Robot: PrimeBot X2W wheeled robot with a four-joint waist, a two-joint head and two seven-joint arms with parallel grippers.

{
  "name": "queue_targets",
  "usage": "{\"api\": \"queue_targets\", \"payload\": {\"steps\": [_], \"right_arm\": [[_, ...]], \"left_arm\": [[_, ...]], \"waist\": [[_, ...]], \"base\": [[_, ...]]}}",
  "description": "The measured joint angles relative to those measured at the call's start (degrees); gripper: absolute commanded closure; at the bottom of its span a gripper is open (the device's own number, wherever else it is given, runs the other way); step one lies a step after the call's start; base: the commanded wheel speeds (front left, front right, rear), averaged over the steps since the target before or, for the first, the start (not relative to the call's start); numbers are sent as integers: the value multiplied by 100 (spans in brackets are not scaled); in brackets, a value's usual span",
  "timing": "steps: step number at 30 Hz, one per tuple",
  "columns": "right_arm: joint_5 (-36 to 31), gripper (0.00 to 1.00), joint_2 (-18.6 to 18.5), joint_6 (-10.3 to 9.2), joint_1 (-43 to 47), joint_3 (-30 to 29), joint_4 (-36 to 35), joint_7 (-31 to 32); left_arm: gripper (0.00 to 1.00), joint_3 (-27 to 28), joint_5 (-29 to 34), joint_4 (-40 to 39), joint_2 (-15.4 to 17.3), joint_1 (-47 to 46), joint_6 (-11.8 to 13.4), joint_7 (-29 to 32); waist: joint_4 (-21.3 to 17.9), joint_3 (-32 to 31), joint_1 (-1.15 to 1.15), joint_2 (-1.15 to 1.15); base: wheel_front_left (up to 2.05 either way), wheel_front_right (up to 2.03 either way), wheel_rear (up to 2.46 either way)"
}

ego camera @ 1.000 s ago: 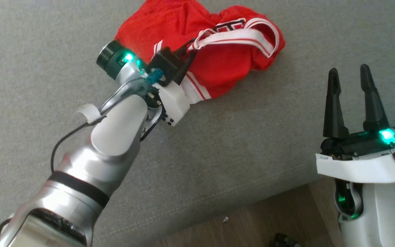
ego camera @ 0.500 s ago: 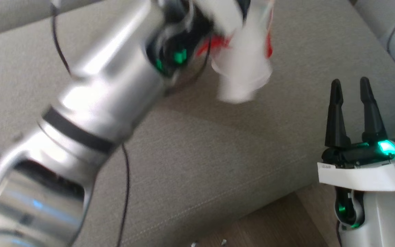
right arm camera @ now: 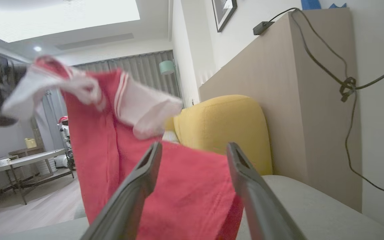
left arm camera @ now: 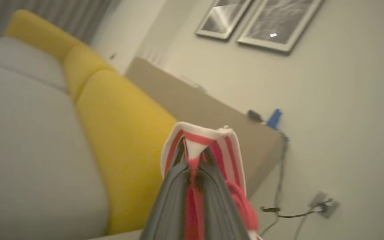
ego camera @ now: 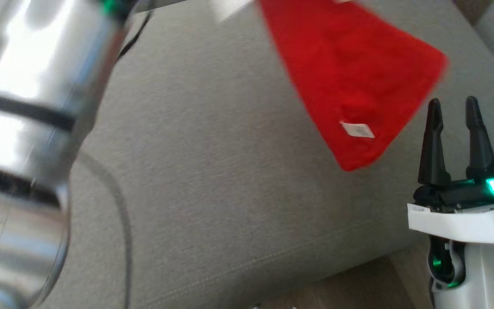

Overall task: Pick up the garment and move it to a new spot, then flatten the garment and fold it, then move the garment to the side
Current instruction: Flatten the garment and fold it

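Right end effector point(ego camera: 453, 103): lower right of the head view; two dark fingers well apart, gripping nothing, tips near the hanging cloth's lower edge.
Left forearm point(ego camera: 24, 107): blurred silver along the left edge of the head view, reaching up out of frame.
Sofa seat point(ego camera: 212, 193): grey fabric beneath it all; strip of wooden floor point(ego camera: 358, 283) at the bottom edge.
Garment point(ego camera: 350, 86): red with a small white label, hanging over the seat at upper right of the head view; lowest corner touching the cushion or not, cannot tell.
Handling: probably light, soft and limp, prone to swing and bunch; not fragile; striped band the firmest grip, hem corners better for spreading flat.
Left end effector point(left arm camera: 193, 150): bottom centre of the left wrist view; fingers pressed together, clamped on the garment's red-and-white striped band.
Backdrop: yellow cushion point(left arm camera: 118, 140), then a beige panel point(left arm camera: 212, 106) and framed pictures point(left arm camera: 255, 20), upper right.
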Motion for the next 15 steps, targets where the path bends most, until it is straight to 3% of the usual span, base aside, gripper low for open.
{"api": "queue_targets", "payload": {"steps": [9, 11, 12, 13, 15], "right_arm": [[-201, 0, 0, 0, -12, 163, 20, 0], [-202, 0, 1, 0, -14, 220, 37, 0], [-202, 0, 0, 0, -23, 285, 76, 0], [-203, 0, 1, 0, -34, 355, 134, 0], [-203, 0, 1, 0, -38, 427, 192, 0]], "left_arm": [[100, -201, 33, 1251, 872, 2357, -190, 7], [100, -157, 34, 1316, 942, 2395, -214, -34], [58, -131, 57, 1333, 1010, 2391, -263, -38], [0, -70, 68, 1335, 1056, 2375, -312, -55], [0, -9, 178, 1315, 1098, 2338, -364, -87]], "waist": [[517, 393, 0, 0], [544, 456, 0, 0], [567, 513, 0, 0], [590, 564, 0, 0], [632, 653, 0, 0]], "base": [[0, 0, 0], [0, 0, 0], [0, 0, 0], [0, 0, 0], [0, 0, 0]]}}
